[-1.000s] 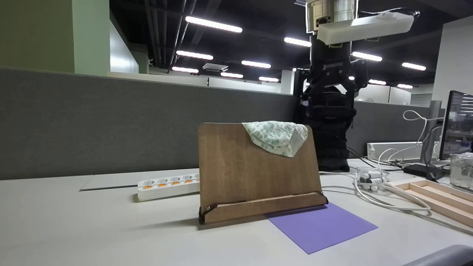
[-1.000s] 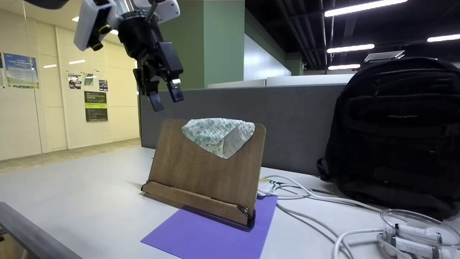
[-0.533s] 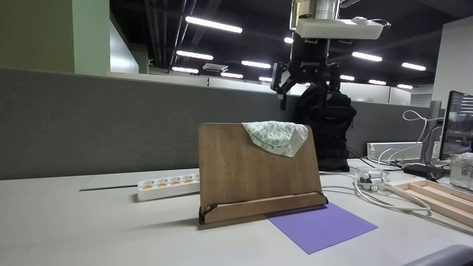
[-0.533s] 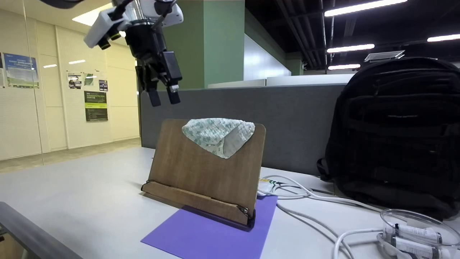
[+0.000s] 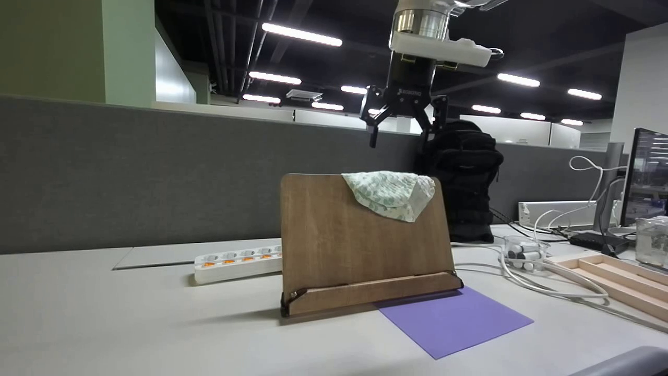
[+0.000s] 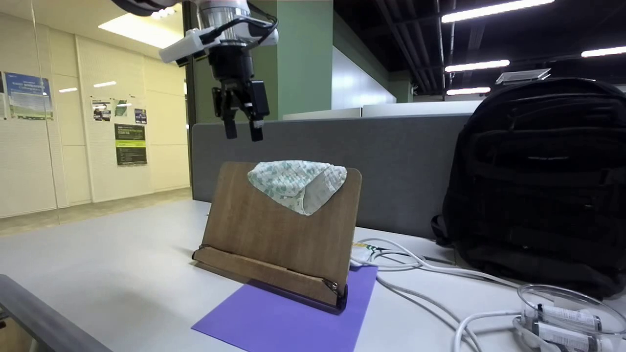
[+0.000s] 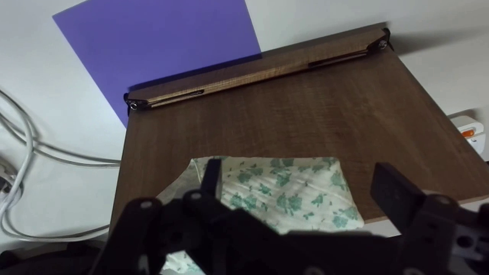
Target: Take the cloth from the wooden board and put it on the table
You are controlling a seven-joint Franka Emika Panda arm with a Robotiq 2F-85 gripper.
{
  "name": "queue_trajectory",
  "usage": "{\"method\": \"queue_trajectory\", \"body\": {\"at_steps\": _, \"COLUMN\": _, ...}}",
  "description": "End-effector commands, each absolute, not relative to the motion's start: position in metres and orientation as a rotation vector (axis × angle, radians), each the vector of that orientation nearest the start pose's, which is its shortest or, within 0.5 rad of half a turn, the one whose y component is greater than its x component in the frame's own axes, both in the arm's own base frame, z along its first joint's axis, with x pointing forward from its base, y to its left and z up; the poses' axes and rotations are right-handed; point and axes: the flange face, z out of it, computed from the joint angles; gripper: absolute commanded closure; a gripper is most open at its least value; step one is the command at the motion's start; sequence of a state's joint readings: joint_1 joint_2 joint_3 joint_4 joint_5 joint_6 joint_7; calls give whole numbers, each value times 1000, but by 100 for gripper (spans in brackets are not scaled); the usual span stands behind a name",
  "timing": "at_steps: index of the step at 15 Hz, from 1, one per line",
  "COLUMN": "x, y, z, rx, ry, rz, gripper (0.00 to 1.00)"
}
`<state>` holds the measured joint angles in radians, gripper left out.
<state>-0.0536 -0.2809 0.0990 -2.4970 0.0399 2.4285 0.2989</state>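
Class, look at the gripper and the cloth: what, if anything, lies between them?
Nothing but open air: in both exterior views a bare gap separates the gripper from the cloth draped over the wooden board, with the grey partition behind.

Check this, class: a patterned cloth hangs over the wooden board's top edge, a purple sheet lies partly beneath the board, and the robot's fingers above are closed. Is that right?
Not quite: the fingers are spread apart, as the wrist view shows. The rest stands: the patterned cloth hangs over the top edge of the wooden board, the purple sheet lies partly beneath.
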Motion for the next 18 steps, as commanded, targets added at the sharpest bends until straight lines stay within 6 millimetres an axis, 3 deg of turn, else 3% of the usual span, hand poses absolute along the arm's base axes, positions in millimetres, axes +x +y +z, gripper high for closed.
{"method": "queue_trajectory", "body": {"at_steps": 1, "x": 462, "y": 19, "z": 408, "rx": -3055, "ry": 442, "rz": -312, "gripper": 0}}
{"method": "queue_trajectory", "body": {"at_steps": 6, "x": 473, "y": 18, "z": 398, "rx": -3086, "ry": 426, "rz": -301, "gripper": 0}}
{"method": "queue_trajectory", "body": {"at_steps": 13, "x": 497, "y": 22, "z": 377, "rx": -3164, "ry": 204, "rz": -316, "gripper": 0}}
{"method": "queue_trajectory", "body": {"at_steps": 18, "x": 517, "y": 38, "z": 362, "rx": -3158, "ry": 58, "rz": -299, "gripper": 0}}
